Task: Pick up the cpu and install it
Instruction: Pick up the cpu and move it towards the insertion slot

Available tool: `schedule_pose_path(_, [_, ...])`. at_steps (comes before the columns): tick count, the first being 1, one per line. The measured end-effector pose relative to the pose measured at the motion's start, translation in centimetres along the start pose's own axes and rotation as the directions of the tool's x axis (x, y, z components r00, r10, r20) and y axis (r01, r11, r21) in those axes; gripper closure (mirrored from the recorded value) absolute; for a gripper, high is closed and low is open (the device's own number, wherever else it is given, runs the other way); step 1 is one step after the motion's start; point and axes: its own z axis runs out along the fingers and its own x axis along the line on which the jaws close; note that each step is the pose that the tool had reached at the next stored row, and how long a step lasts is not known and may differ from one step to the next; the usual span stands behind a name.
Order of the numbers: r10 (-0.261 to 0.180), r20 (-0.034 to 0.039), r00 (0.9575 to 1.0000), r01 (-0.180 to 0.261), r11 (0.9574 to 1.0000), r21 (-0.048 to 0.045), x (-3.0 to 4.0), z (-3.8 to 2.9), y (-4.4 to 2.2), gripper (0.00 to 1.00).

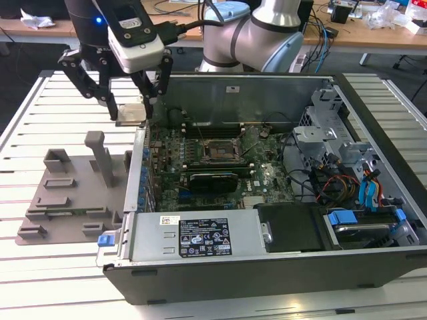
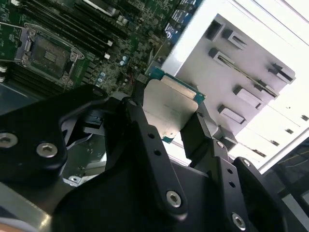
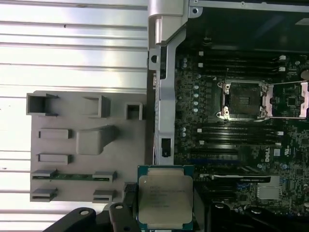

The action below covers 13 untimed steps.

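The cpu [image 1: 131, 113], a flat square chip with a silver-grey top, hangs in the air at the exterior view's left, above the case's left wall. My gripper [image 1: 131, 115] is shut on it, one black finger on each side. In both wrist views the cpu [image 3: 165, 197] [image 2: 170, 106] sits level between the fingers [image 2: 141, 123], with its green rim showing. The open black socket [image 1: 219, 152] [image 3: 241, 99] [image 2: 48, 53] lies on the green motherboard inside the case, off to one side of the chip and lower.
The open computer case [image 1: 200, 237] stands on a white slatted table [image 1: 40, 280]. A grey plastic tray [image 1: 67, 193] [image 3: 72, 145] with upright posts lies beside the case's left wall. Drive cages and cables [image 1: 347, 180] crowd the case's right part.
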Motion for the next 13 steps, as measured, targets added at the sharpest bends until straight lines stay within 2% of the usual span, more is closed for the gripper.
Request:
schedule_pose_path(10, [0.000,0.0000,1.0000,0.000,1.0000,0.0000,-2.65,0.08,-0.08,0.45])
schedule_pose_path(13, [0.000,0.0000,1.0000,0.000,1.0000,0.0000,-3.20,0.09,-0.09,0.45])
